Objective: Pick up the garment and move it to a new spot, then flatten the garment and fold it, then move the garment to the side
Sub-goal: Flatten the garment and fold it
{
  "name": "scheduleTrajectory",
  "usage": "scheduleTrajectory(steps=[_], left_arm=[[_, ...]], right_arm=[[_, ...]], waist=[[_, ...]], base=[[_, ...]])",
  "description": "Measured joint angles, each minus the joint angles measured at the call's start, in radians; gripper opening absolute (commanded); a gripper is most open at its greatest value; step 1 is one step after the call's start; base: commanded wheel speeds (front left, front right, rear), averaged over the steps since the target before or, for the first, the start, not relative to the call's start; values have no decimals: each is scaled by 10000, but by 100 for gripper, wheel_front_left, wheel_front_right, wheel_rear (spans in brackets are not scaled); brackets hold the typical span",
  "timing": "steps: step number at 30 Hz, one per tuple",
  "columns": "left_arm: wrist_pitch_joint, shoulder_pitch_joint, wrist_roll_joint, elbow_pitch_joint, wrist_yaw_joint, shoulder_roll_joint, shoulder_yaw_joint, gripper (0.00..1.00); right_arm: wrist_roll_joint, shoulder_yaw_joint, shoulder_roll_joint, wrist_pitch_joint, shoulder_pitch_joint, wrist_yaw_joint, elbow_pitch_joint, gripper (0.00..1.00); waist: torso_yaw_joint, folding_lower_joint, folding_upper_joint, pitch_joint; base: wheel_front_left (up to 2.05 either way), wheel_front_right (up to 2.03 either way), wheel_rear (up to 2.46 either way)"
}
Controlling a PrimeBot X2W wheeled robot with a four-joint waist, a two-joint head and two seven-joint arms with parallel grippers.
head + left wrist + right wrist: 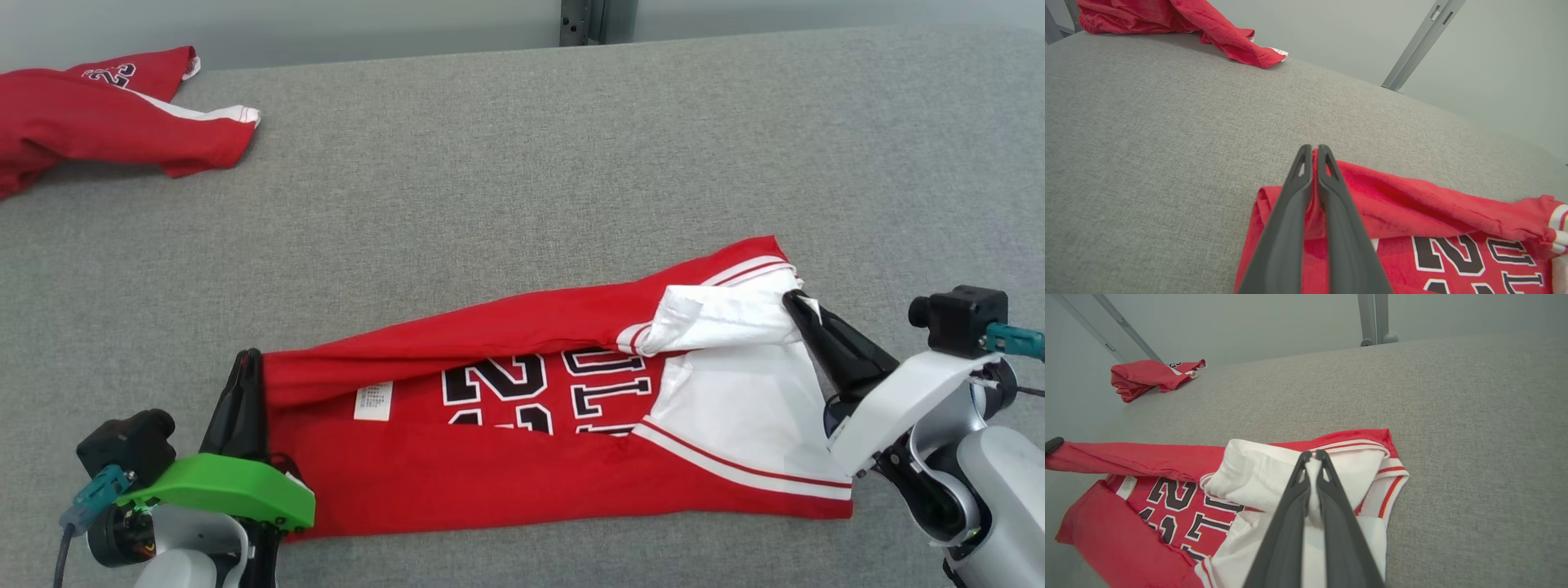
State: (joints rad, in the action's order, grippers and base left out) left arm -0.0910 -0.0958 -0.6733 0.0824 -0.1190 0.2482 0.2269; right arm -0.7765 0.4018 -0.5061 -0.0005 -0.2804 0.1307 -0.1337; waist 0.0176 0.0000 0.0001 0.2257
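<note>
Two pincers grip one red garment, which lies on the grey tabletop toward the 6 o'clock side of the head view. Across its front run block characters in black with white outlines. A large "2" reads plainly, while the characters beside it are cut off by folds and cannot be made out whole. A small white label sits nearer the 9 o'clock end; its print is too fine to read.

The left pincer is pinched shut on the red edge at the garment's 9 o'clock end, cloth squeezed between its dark fingers. The right pincer is likewise closed tight, on a bunch of white fabric at the 3 o'clock end.

The garment's long axis runs from 9 to 3 o'clock, its right end tipped slightly toward 2, with striped white-and-red trim at that end. The far long edge is folded over toward 6 o'clock. A second red garment lies crumpled at 10 o'clock, well apart, showing black numerals.
</note>
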Motion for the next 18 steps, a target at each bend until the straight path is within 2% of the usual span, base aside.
scheduleTrajectory(steps=[7,14,15,16,17,18], left_arm=[[-163,250,-194,585,100,-90,-35,0],[-435,252,-301,1427,311,-238,19,0],[-497,265,-318,1519,324,-265,12,19],[-573,292,-347,1569,326,-288,-10,85],[-654,350,-387,1618,357,-309,-58,100],[-750,452,-437,1638,366,-334,-113,100]], right_arm=[[662,-840,548,337,1281,0,800,0],[1574,-1195,1089,207,2094,0,930,0],[1733,-1223,1139,111,2216,0,936,0],[1881,-1227,1154,31,2320,0,957,26],[1975,-1241,1179,-21,2421,2,957,40],[2088,-1310,1235,-128,2555,0,951,90]], waist=[[-64,0,0,-136],[-100,0,0,-273],[-101,0,0,-295],[-105,0,0,-313],[-113,0,0,-329],[-127,0,0,-345]], base=[[0,0,0],[0,0,0],[0,0,0],[0,0,0],[0,0,0],[0,0,0]])
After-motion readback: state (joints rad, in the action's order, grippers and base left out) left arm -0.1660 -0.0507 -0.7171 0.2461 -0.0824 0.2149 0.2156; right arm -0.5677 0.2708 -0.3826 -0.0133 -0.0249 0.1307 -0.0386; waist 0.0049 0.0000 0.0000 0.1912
